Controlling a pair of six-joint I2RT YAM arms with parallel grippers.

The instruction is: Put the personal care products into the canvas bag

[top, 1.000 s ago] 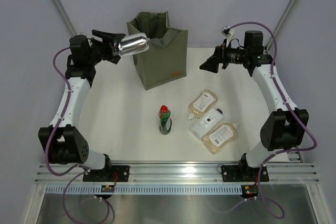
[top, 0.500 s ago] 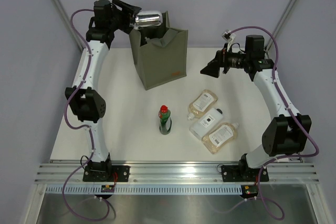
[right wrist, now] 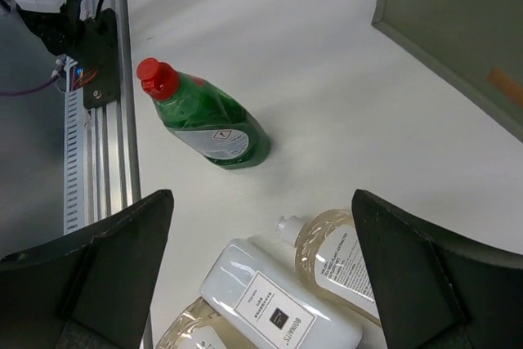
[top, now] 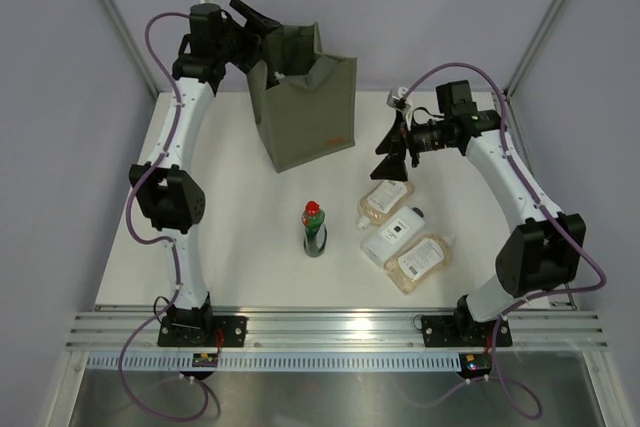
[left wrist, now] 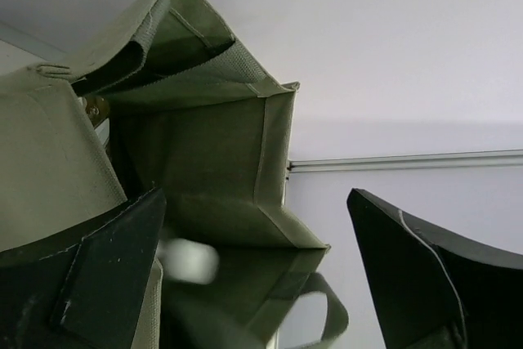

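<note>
Four bottles remain on the white tabletop (top: 230, 207), outside the bag. Nearest lies an amber bottle (top: 420, 259), touching a flat white bottle (top: 393, 234); a second amber bottle (top: 387, 197) lies just beyond. To their left a green red-capped bottle (top: 314, 228) stands upright. The right gripper (top: 388, 161) hangs wide open and empty above the second amber bottle. Farther back stands the canvas bag (top: 305, 107), mouth open. The left gripper (top: 262, 35) hangs over it, spread wide, holding nothing. A pale shape (left wrist: 188, 261) shows inside the bag, too blurred to identify
</note>
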